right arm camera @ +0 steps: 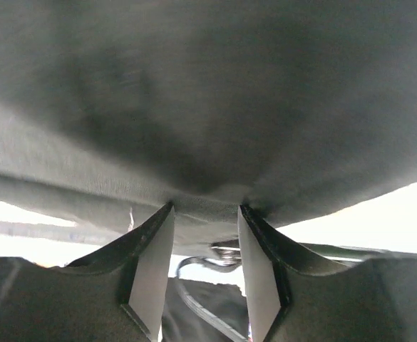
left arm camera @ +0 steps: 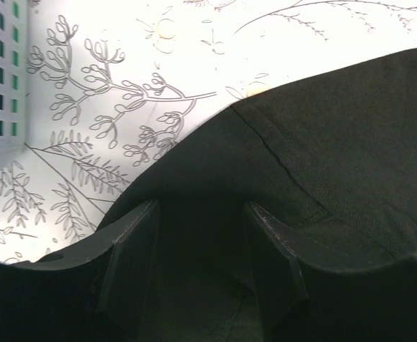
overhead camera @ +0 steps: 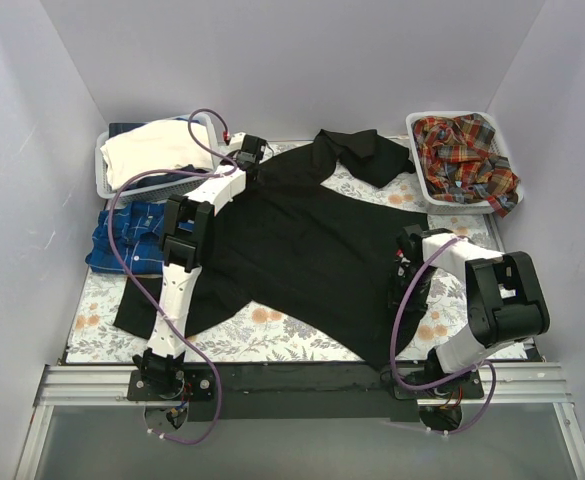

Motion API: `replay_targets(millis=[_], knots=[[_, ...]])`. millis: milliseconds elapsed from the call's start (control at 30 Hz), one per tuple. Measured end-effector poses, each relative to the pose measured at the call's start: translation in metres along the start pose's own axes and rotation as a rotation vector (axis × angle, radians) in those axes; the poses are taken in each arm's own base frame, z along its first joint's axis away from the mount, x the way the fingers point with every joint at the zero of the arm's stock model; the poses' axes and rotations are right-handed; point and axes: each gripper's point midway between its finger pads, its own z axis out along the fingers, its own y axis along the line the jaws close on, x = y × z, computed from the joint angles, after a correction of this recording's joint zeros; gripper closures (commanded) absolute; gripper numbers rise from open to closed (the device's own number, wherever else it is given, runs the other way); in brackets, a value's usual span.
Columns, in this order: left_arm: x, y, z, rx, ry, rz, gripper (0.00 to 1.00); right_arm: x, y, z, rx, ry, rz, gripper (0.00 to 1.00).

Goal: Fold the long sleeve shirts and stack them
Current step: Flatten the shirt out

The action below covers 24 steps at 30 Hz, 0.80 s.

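Black shirt [overhead camera: 302, 250] lies spread open across the middle of the table [overhead camera: 272, 335], on the flower-print cover. One sleeve runs to the near-left corner, and the other is bunched at the far edge.

Left tool [overhead camera: 249, 152] is down on the far-left part of the black shirt, by the shoulder. In the left wrist view its fingers [left arm camera: 133, 256] stand apart with black cloth lying in the gap. The tool is open, and no pinch is visible. The shirt edge curves just ahead of the tips, with bare cover beyond.

Right tool [overhead camera: 404, 268] is at the shirt's right edge, near side. In the right wrist view black cloth drapes over the tips of its fingers [right arm camera: 155, 263]. The jaws are apart, and a cable shows through the gap between them. This tool is open too.

Blue checked shirt [overhead camera: 132, 235] is folded at the table's left edge, touching the black shirt's side. The left basket [overhead camera: 102, 180] behind it holds a cream cloth [overhead camera: 157, 148]. The right basket [overhead camera: 419, 160] at the far-right corner holds crumpled red plaid shirts [overhead camera: 467, 160], with some cloth hanging over its rim.
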Motion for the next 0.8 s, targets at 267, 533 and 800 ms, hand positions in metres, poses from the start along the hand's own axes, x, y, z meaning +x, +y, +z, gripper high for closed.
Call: replay_targets(millis=[267,533,800], knots=[[0.009,0.011,-0.010,0.017,0.031,0.021,0.43,-0.061,-0.034,-0.032,0.102,-0.142,0.143,0.53],[0.042,0.037,-0.047,0.049,0.130,0.068,0.36,-0.147,-0.040,-0.062,0.133,-0.287,0.186,0.56],[0.017,0.035,-0.120,0.193,0.098,0.066,0.29,-0.148,-0.022,-0.104,0.096,-0.456,0.123,0.47]])
